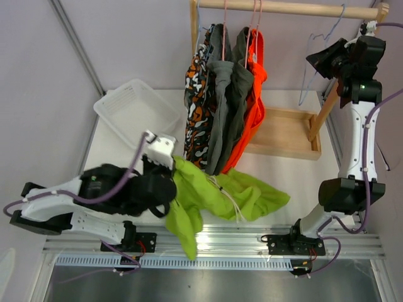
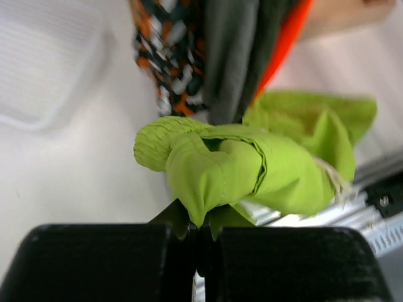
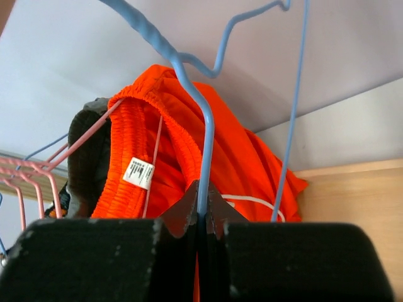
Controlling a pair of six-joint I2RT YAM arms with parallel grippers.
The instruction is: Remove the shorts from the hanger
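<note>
The lime green shorts (image 1: 220,195) are off the rack, in the air above the table's near edge. My left gripper (image 1: 169,189) is shut on a fold of them (image 2: 208,170). The camouflage shorts (image 1: 196,107) hang on a blue hanger, and two dark grey shorts (image 1: 227,94) and the bright orange shorts (image 1: 252,100) hang on pink hangers from the wooden rail (image 1: 289,7). My right gripper (image 1: 327,60) is up at the rail's right end, shut on the wire of an empty blue hanger (image 3: 204,145), which also shows in the top view (image 1: 315,56). The orange shorts (image 3: 189,151) hang just beyond it.
A white plastic basket (image 1: 135,110) stands at the back left. The rack's wooden base tray (image 1: 286,132) and its slanted leg (image 1: 324,113) are at the right. A metal rail (image 1: 252,242) runs along the near edge.
</note>
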